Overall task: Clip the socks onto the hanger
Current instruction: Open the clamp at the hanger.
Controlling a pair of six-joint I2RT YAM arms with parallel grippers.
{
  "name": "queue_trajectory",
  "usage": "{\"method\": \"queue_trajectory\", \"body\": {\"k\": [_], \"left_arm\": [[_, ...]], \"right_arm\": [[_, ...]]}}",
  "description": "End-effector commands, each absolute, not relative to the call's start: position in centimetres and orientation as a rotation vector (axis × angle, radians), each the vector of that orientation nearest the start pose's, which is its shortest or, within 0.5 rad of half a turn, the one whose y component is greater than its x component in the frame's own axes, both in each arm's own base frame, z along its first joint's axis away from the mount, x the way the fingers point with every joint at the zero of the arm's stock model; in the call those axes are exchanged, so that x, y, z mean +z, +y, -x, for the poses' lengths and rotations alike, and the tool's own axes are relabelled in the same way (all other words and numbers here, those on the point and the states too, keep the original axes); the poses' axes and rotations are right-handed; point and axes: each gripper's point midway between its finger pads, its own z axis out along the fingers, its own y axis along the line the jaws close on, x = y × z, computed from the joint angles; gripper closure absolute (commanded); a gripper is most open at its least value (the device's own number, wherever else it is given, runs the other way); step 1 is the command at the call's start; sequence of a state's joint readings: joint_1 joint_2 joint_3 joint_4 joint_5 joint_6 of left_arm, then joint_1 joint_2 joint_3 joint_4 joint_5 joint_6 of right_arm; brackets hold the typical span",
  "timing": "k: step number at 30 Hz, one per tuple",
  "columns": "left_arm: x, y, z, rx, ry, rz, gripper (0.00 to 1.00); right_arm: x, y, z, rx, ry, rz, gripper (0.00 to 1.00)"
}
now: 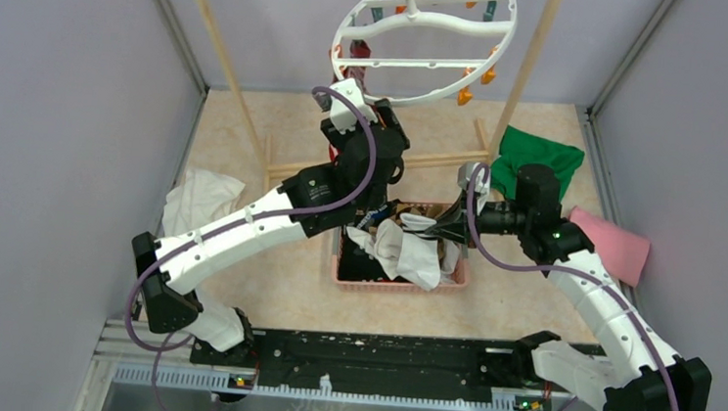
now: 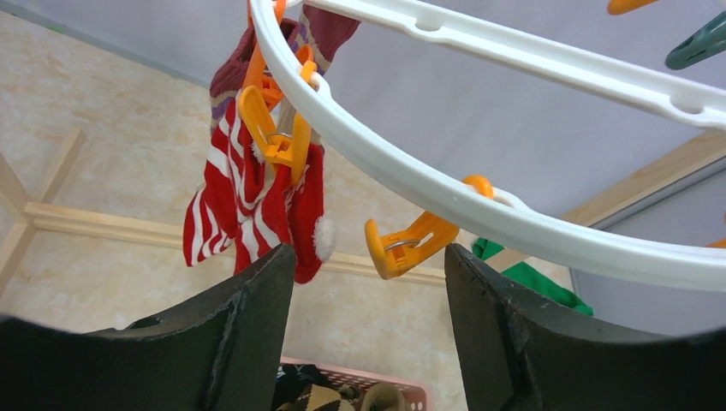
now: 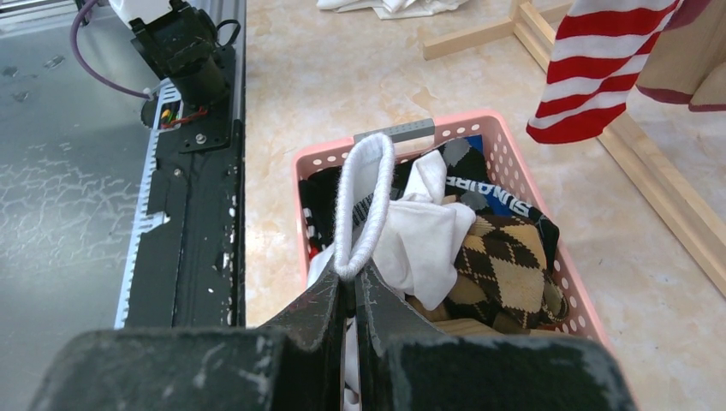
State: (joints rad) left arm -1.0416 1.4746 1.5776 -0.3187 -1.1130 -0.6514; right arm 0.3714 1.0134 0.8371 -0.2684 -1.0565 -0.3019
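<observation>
Beige bench [image 1: 285,288]; your left pincer [image 2: 368,257] hangs open under hanger [image 2: 402,175] at 12 o'clock, your right pincer [image 3: 353,278] clamps white sock [image 3: 424,244] over basket [image 3: 325,147].

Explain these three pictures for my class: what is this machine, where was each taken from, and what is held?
The robot has a left arm and a right arm, bolted to a table. One picture looks down from above; the other two come from cameras on the wrists. The left gripper stands open by a round white hanger, where a striped sock hangs from an orange peg. The right gripper is shut on the cuff of a white sock, above a pink basket of socks. A green cloth, a pink cloth and a white cloth lie on the table.
</observation>
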Motion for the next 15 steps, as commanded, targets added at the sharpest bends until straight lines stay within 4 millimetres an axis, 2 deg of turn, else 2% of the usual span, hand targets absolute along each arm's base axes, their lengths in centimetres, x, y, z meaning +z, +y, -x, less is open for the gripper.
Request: {"method": "queue_trajectory", "body": {"k": [1, 15], "left_arm": [[41.9, -26.4, -32.6, -0.381, 1.549, 0.493, 0.29], [41.6, -25.8, -34.7, -0.385, 1.543, 0.53, 0.3]], "right_arm": [[25.7, 23.7, -19.2, 1.095, 1.418, 1.243, 1.0], [25.7, 23.8, -19.2, 1.097, 1.42, 1.24, 1.0]]}}
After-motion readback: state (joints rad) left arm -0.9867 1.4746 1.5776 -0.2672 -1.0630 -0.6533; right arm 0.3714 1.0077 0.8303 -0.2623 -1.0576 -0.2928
